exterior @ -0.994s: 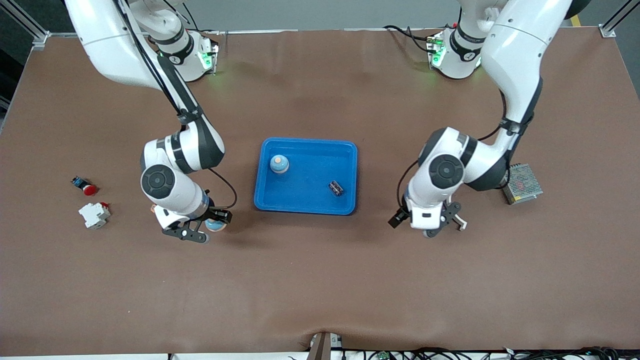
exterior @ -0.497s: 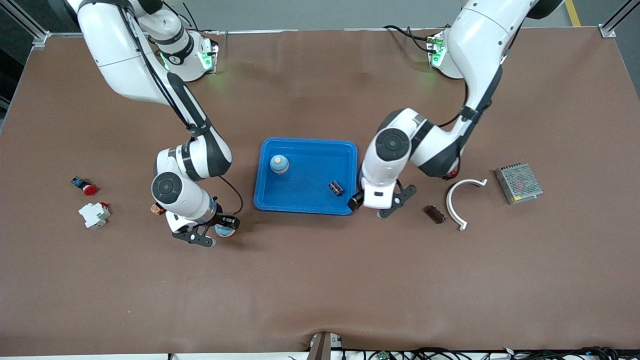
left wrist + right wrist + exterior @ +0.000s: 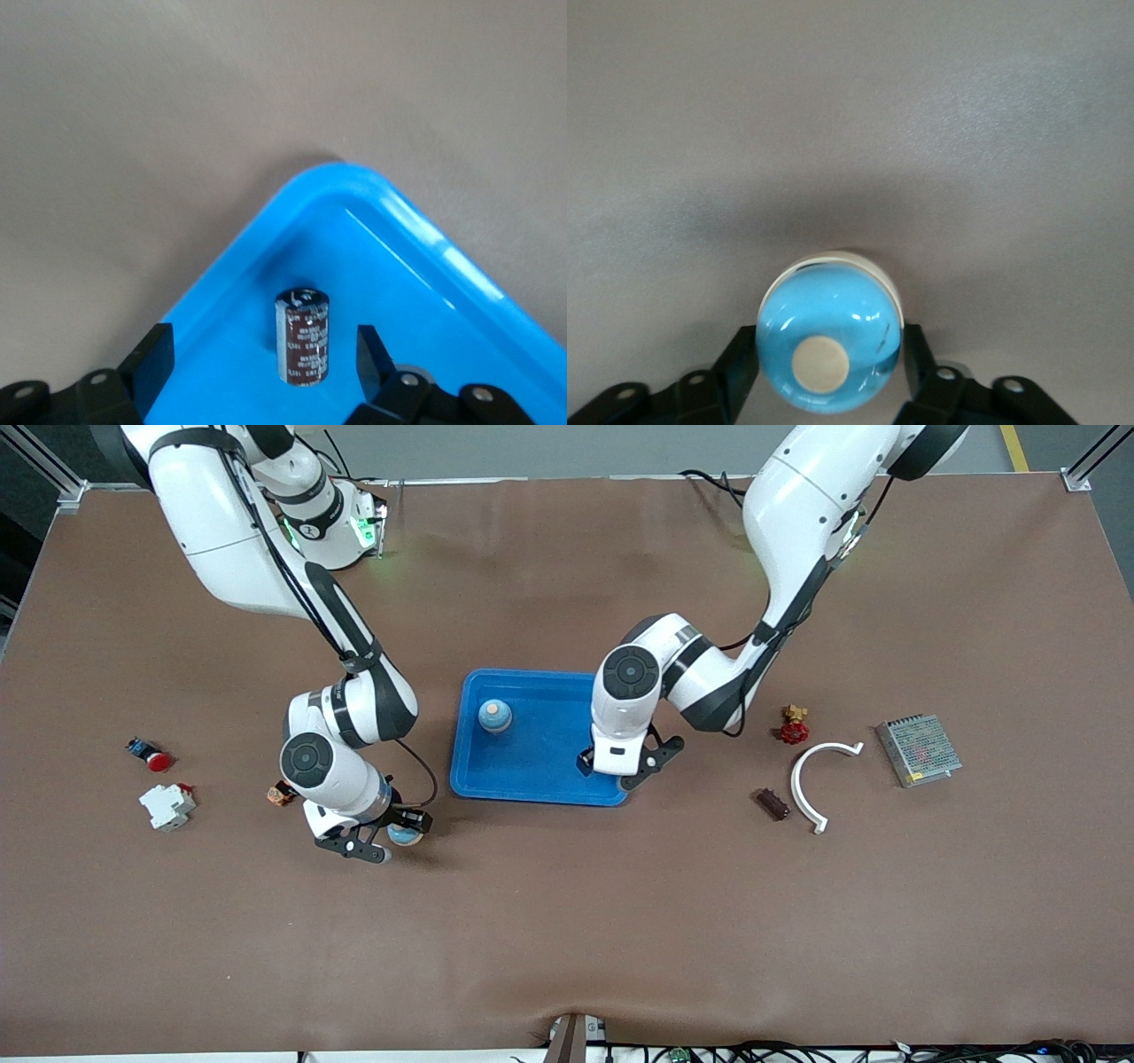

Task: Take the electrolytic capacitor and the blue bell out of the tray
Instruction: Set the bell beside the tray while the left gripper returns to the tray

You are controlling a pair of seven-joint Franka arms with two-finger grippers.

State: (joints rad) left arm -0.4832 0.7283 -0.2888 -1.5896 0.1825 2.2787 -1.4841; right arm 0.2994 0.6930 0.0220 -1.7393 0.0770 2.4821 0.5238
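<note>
My right gripper (image 3: 390,834) is opening to let go of a blue dome bell (image 3: 407,835) with a cream button, set down on the bare table between the blue tray (image 3: 540,784) and a small orange part. In the right wrist view the bell (image 3: 831,341) fills the space between the fingers (image 3: 741,350). My left gripper (image 3: 618,772) is open over the tray's corner nearest the front camera, at the left arm's end. In the left wrist view a dark brown capacitor (image 3: 304,336) lies in the tray (image 3: 390,212) between the spread fingers (image 3: 158,350), untouched. A second bell (image 3: 495,715) sits in the tray.
A small dark brown part (image 3: 772,803), a white curved piece (image 3: 817,779), a red valve (image 3: 794,729) and a metal box (image 3: 919,749) lie toward the left arm's end. A red push button (image 3: 151,756), a white breaker (image 3: 166,806) and a small orange part (image 3: 280,794) lie toward the right arm's end.
The left arm has swung from above the dark brown part and curved piece to the tray corner. The right gripper has carried the bell a little toward the tray.
</note>
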